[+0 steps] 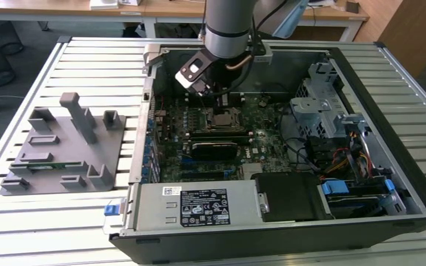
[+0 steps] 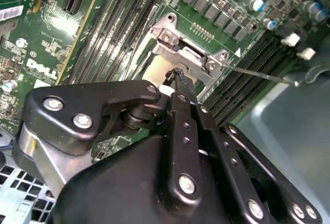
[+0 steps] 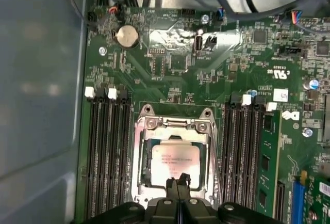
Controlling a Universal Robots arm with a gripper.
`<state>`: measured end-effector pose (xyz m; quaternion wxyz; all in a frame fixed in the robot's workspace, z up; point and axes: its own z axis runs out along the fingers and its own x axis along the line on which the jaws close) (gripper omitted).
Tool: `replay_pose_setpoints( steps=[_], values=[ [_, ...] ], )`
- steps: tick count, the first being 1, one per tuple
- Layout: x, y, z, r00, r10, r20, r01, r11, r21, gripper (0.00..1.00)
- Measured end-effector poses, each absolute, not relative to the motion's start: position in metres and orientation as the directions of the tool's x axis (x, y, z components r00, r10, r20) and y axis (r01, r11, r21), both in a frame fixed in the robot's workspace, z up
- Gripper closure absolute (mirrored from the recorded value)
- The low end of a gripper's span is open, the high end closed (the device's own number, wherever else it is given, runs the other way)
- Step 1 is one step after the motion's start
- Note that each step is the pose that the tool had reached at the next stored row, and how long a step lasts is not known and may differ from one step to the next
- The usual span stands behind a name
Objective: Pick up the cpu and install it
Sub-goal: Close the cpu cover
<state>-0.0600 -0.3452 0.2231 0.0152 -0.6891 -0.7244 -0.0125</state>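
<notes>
Far on the exterior view's left, a grey holder (image 1: 61, 149) sits on the slatted table (image 1: 42, 238) with a green memory stick (image 1: 50, 164) lying in one of its slots. It is well apart from the work, so no hazard there. Moving right: the open computer case (image 1: 272, 238) and its green board (image 1: 170, 122), with the arm (image 1: 228, 27) hanging over the socket. In the first wrist view the cpu (image 3: 172, 159) lies flat inside the metal socket frame (image 3: 140, 146), silver top up, between two banks of memory slots (image 3: 105, 152). The gripper (image 3: 178, 184) is closed, tips pressed together with nothing visible between them, at the cpu's near edge. Whether it touches the cpu I cannot tell. Risks, as I judge them: if the cpu is not square in its seat, a push from the closed tips could tilt it and bend the contacts beneath, and a sideways drag could skid it against the frame. In the second wrist view the thin latch rod (image 2: 258, 74) stands free beside the frame — a snag point. Further right, the drive cage (image 1: 317, 105) and loose cables (image 1: 339, 163) crowd the arm's room.
</notes>
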Motion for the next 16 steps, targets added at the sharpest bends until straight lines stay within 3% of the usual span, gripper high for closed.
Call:
replay_pose_setpoints(
  steps=[16],
  values=[
    [-0.074, -0.345, 0.202, -0.059, 0.997, 0.039, 0.998, 0.059, -0.003, 0.89]
  ],
)
